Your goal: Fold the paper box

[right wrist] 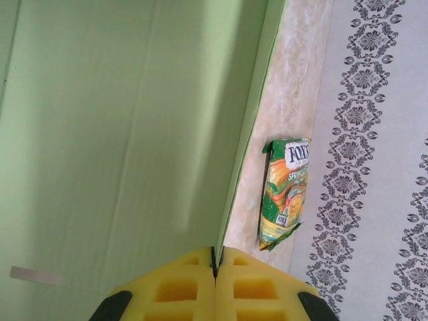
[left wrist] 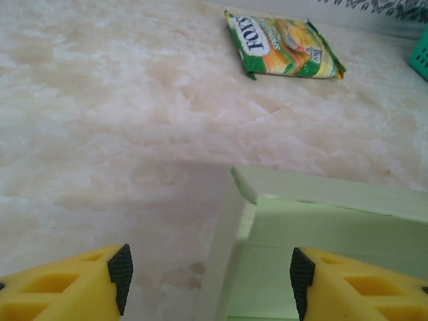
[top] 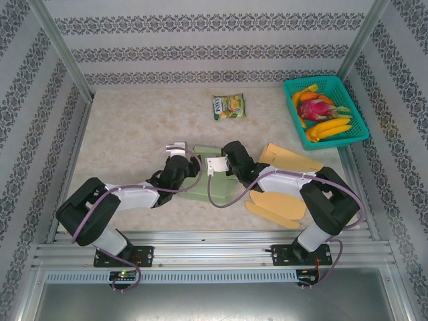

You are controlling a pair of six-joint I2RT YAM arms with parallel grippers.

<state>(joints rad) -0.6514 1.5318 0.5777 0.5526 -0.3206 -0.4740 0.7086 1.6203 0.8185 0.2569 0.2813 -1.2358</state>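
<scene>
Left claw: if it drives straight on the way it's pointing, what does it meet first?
Probably the green paper box: its upright edge sits between the open left claw's fingers, just right of centre. Past it, bare table, then the sweets packet farther off to the right.

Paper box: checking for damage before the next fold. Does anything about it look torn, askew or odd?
No tear or crush shows on the paper box. It is only part-formed: a side wall stands up at one corner. A small grey strip, perhaps tape, sits on one panel.
</scene>
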